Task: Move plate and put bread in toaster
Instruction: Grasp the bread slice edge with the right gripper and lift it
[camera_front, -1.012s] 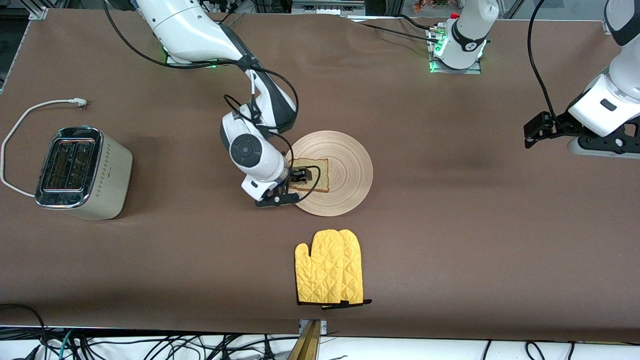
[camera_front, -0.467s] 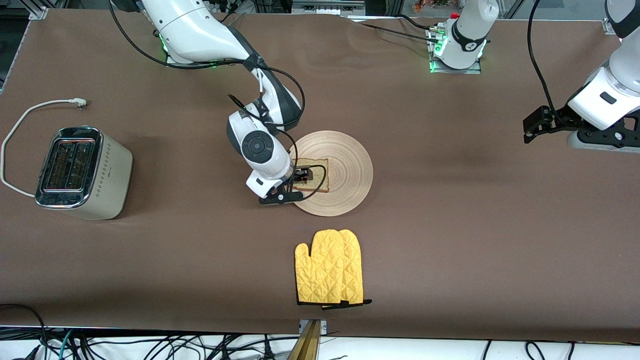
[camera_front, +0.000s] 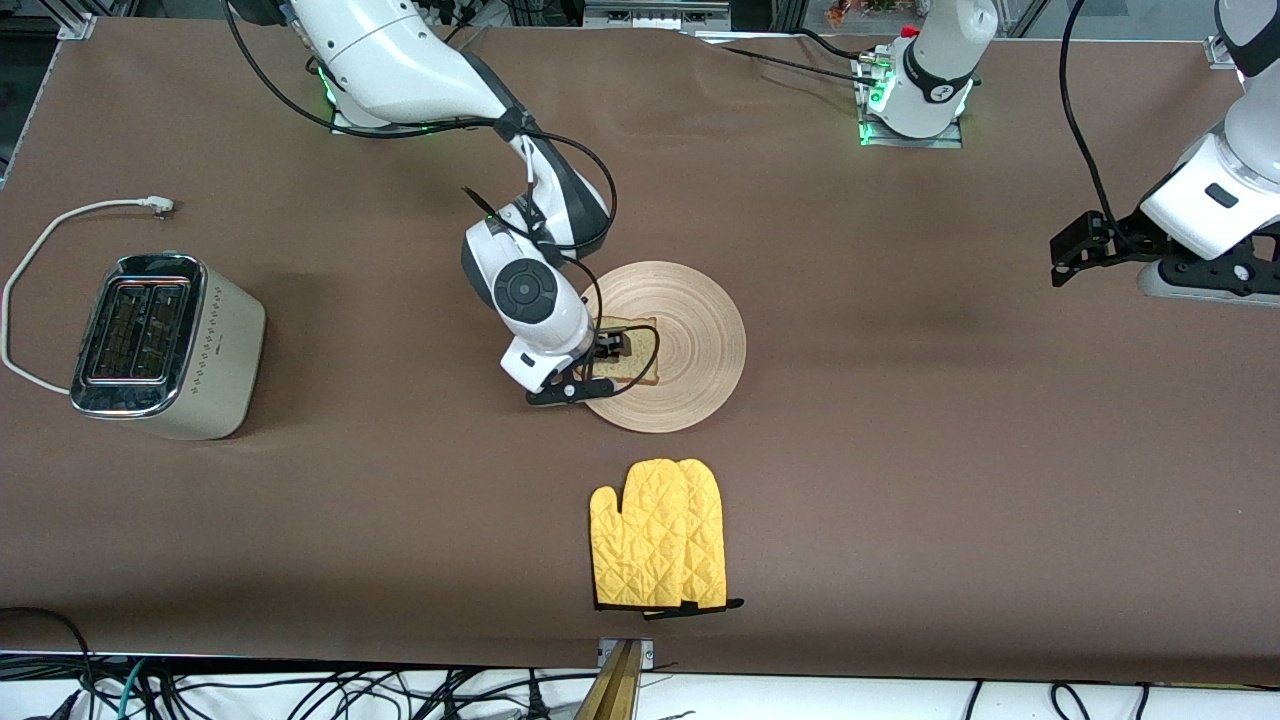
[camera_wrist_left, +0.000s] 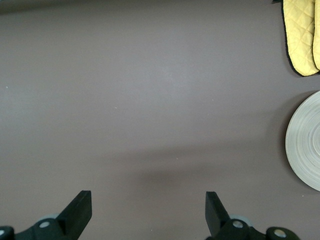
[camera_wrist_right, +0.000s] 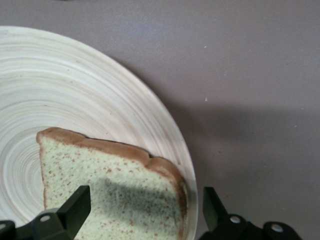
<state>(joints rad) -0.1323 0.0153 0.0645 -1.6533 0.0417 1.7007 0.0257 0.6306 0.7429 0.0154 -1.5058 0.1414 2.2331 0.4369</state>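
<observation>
Toaster: the boxy cream-beige two-slot toaster with a chrome top (camera_front: 165, 345) stands at the right arm's end of the brown counter (camera_front: 900, 450), well apart from everything else, its slots facing up and running away from the front camera.

Right pincer: the right pincer (camera_front: 603, 352) hangs low over the bread at the plate's edge toward the toaster; its fingers are spread wide and grasp nothing.

Bread: the square slice of speckled tan bread with a darker brown crust (camera_wrist_right: 110, 192) lies flat on the plate, off centre toward the toaster's end. In the right wrist view one finger stands over the slice's middle and the other past the plate's rim, over bare counter.

Key relation: the slice sits directly under the pincer but lies flat, so the fingers probably need to straddle one crust edge before closing.

Plate: the round, flat, light beige wooden plate with ring grain (camera_front: 700, 340) rests mid-counter.

Mitt: a yellow quilted oven mitt (camera_front: 658, 548) lies nearer the front camera than the plate.

Left pincer: the left pincer (camera_wrist_left: 147, 212) waits over bare counter at the left arm's end, released and empty.
</observation>
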